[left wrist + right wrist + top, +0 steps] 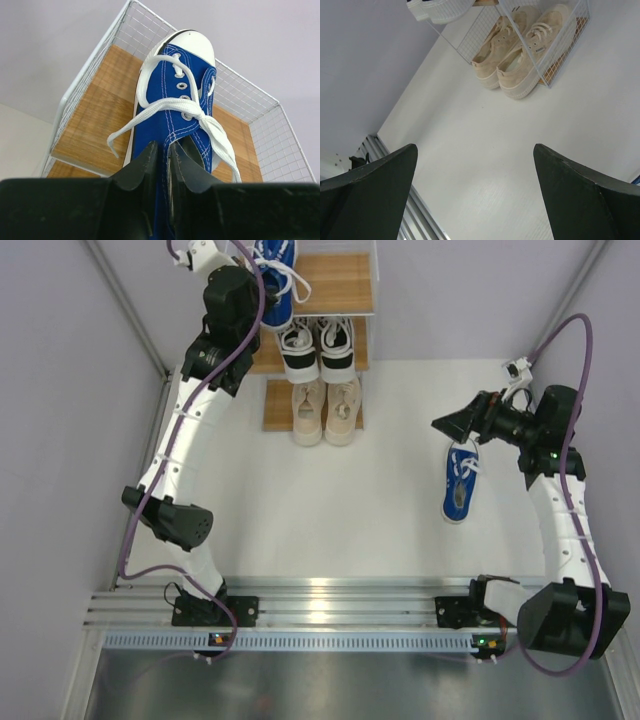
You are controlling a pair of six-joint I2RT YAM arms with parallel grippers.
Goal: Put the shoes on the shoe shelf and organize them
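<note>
Attention belongs on the loose blue shoe [460, 485], the only one not on the shoe shelf [355, 340]. It lies on the table [300, 510] at the right of the top view. Its long axis runs nearly top to bottom of the frame, leaning slightly, and the heel opening appears to face the bottom edge.

The right gripper [475, 150] hangs just above the shoe's upper end with its jaws spread wide and nothing between them. Its own camera looks past the shoe, catching only a sliver of blue at the lower right edge. This arm is plainly the nearer one; the shoe sits just below its fingers in the top view, so I judge the reach to be short and mostly downward.

At the upper left of the top view, the left gripper [162, 147] is at the heel of the shelved blue shoe [172, 100]. That shoe rests on the left half of the top board [90, 120] with its toe pointing away. The fingers stand close together astride the heel edge (whether they pinch it or merely flank it, I cannot tell).

The black-and-white pair [317, 348] fills the middle tier and the beige pair [325, 410] the lowest. The free slot is the right half of the top board.
</note>
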